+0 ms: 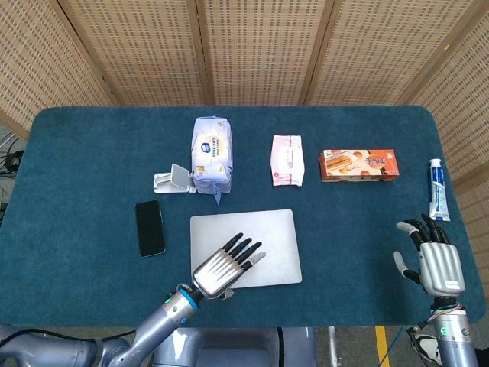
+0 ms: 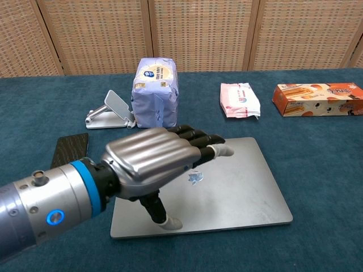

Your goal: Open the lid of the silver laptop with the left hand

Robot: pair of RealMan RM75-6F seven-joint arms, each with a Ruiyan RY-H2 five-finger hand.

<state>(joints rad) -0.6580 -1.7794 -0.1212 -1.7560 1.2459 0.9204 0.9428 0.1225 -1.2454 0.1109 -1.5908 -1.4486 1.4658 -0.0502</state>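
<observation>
Hovering robot hand (image 2: pixel 164 156) (laptop (image 2: pixel 238 187) closed)

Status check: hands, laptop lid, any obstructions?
Left robot hand open, over the silver laptop. Right robot hand open, idle. Lid shut. Nothing on it.

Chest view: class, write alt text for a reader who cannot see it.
A metal left robot hand hovers palm-down, fingers extended, over the near-left part of a closed silver laptop on a blue table. Behind lie a black phone, a white stand, a lilac tissue pack, a pink packet and an orange box.
</observation>
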